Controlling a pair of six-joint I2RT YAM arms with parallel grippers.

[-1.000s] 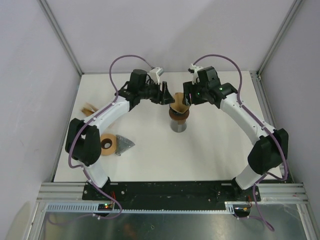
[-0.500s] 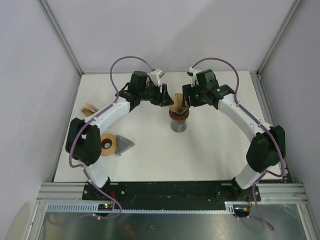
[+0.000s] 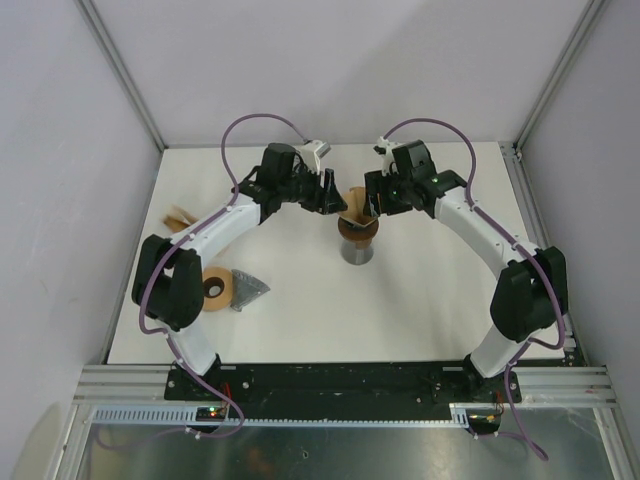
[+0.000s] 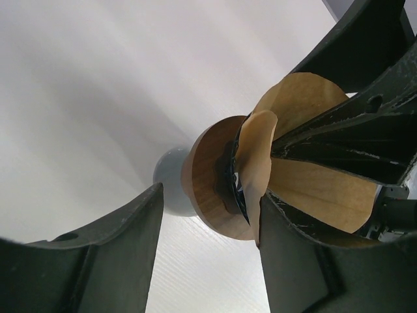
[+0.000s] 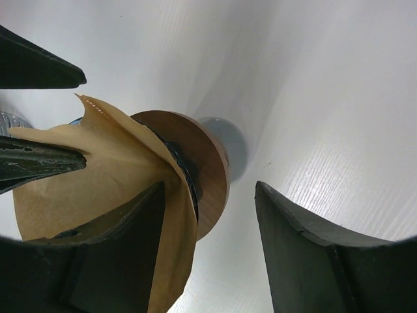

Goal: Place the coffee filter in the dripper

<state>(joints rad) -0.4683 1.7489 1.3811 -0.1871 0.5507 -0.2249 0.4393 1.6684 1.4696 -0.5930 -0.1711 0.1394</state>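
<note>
The dripper (image 3: 358, 238) has a brown wooden collar (image 4: 208, 176) on a grey base and stands mid-table. The brown paper coffee filter (image 3: 356, 204) stands in its top as an open cone. My left gripper (image 3: 330, 192) is open at the filter's left. In the left wrist view (image 4: 207, 208) its right finger touches the filter's edge (image 4: 257, 156). My right gripper (image 3: 373, 200) is open at the filter's right. In the right wrist view (image 5: 210, 189) its left finger is inside the filter (image 5: 85, 176), next to the collar (image 5: 205, 169).
A brown ring-shaped object (image 3: 214, 287) and a grey wedge-shaped piece (image 3: 250, 290) lie at the front left. More brown paper (image 3: 178, 215) lies at the table's left edge. Walls close in the table at the back and both sides.
Both grippers have moved down slightly. The filter stays over the dripper and stands a little more open.
</note>
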